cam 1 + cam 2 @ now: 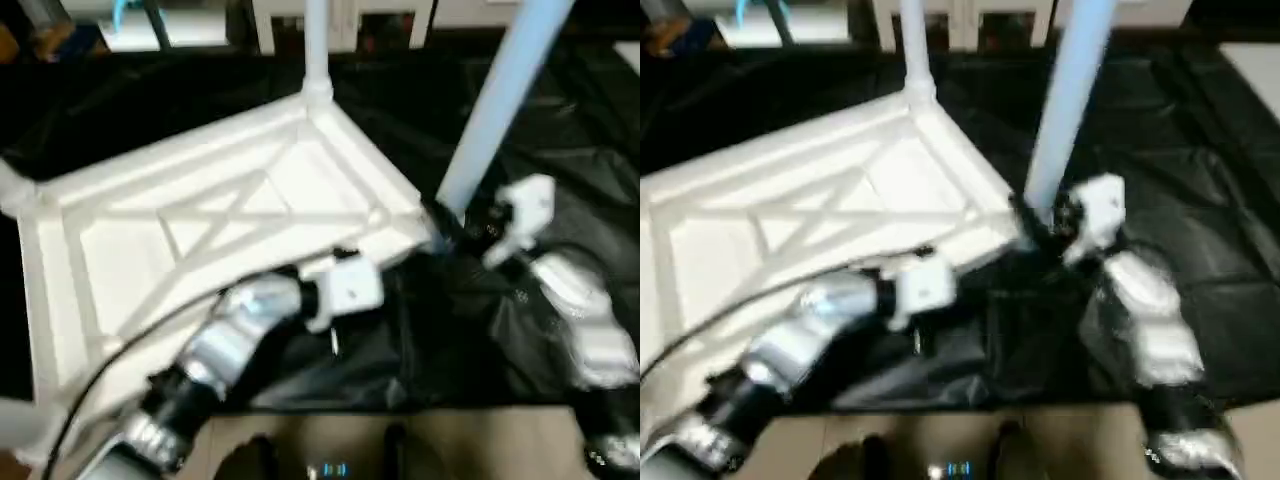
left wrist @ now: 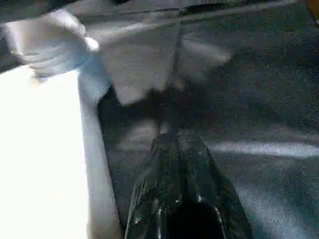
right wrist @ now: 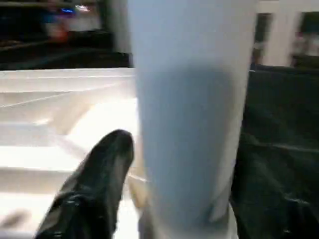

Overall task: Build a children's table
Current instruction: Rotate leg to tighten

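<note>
With the tabletop (image 1: pixel 200 230) lying ribs-up on black sheeting (image 1: pixel 560 130), the right hand (image 1: pixel 1045 225) pinches a leg (image 1: pixel 1065 110) at the near corner, best pressed straight down while the left hand (image 2: pixel 177 149), fingers pressed together, moves over the sheeting beside the rim.

White ribbed table top (image 1: pixel 220 220) lies underside up; one leg (image 1: pixel 500 100) stands in the corner socket beside the right gripper (image 1: pixel 1045 225), another leg (image 1: pixel 316 50) at the far corner.

Dark work area with white furniture behind

A crinkled black sheet (image 1: pixel 560 110) covers the floor and catches soft glare. At the far edge stands a white shelving unit (image 1: pixel 350 20) with square frames. A tan strip of surface (image 1: pixel 1060 440) runs along the near edge.
</note>
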